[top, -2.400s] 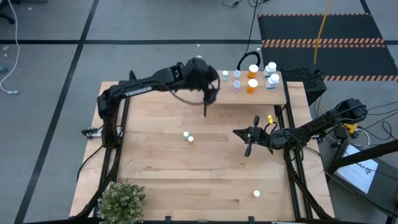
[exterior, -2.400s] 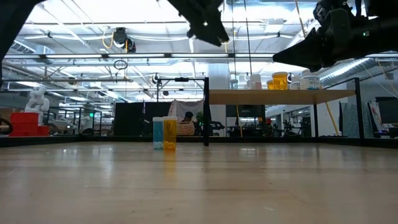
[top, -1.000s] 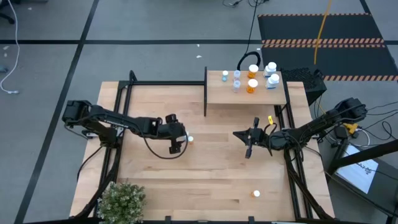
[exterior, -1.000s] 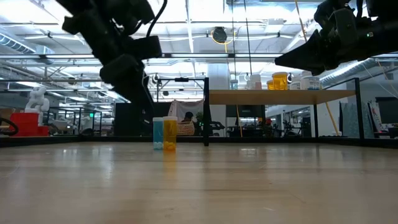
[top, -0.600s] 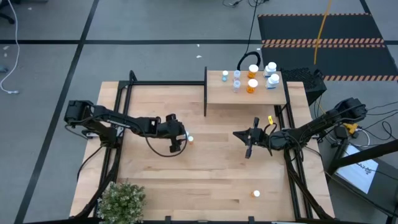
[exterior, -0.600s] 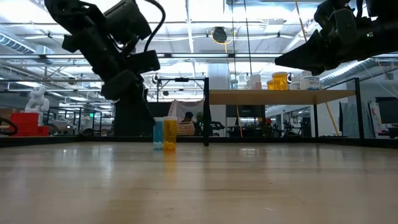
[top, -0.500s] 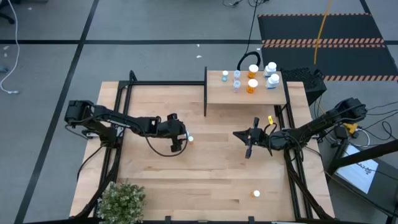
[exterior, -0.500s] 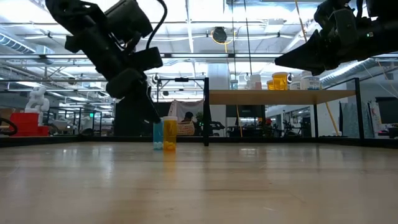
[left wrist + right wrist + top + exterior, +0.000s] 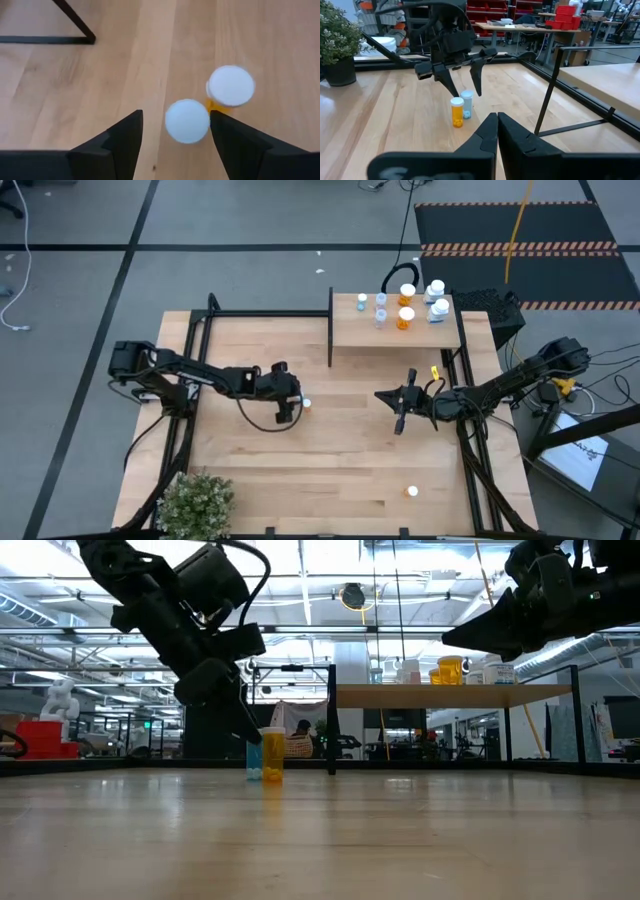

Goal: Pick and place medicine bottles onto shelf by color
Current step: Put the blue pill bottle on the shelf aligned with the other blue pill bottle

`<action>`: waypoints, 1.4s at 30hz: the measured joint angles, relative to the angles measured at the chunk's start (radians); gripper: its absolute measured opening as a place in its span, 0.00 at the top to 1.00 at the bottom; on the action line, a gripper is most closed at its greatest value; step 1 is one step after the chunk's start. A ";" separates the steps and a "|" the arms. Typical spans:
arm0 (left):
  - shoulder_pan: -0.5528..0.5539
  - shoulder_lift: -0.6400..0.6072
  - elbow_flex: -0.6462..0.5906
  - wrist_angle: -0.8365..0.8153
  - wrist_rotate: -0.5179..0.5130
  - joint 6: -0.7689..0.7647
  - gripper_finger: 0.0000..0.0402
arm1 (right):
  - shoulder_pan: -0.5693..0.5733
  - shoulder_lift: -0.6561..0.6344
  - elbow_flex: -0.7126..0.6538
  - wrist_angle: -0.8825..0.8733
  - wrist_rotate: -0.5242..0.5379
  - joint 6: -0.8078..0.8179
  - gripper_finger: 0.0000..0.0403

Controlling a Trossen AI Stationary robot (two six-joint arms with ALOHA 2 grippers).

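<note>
Since both are small rigid plastic cylinders, the blue bottle [image 9: 187,121] and orange bottle [image 9: 230,88] likely weigh little and tip easily; smooth walls look slippery, so pinch the body just under the cap, square on. Left hand [image 9: 172,132] is partly open, holding nothing, fingers straddling the blue bottle, not yet touching. In the high view the pair [image 9: 304,404] stands upright near the counter [image 9: 330,470] centre, at 3 o'clock of the left hand [image 9: 288,408]. Orange bottle touches or nearly touches the blue — risk of knocking it. Right hand [image 9: 497,119] is fully closed, empty, parked at 3 o'clock of the pair. Shelf [image 9: 350,335] at 1 o'clock.
</note>
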State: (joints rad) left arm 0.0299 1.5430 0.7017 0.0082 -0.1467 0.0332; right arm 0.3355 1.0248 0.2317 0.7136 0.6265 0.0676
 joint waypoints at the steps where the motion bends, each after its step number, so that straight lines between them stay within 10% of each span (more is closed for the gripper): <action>1: 0.001 0.002 0.000 -0.001 0.000 0.003 0.43 | 0.000 0.000 0.000 0.000 0.000 0.000 0.99; 42: 0.003 0.002 0.012 -0.004 0.000 0.015 0.69 | 0.000 0.000 0.000 0.000 0.000 0.000 0.99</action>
State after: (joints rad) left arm 0.0326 1.5452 0.7140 0.0044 -0.1471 0.0479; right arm 0.3355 1.0248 0.2317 0.7132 0.6262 0.0673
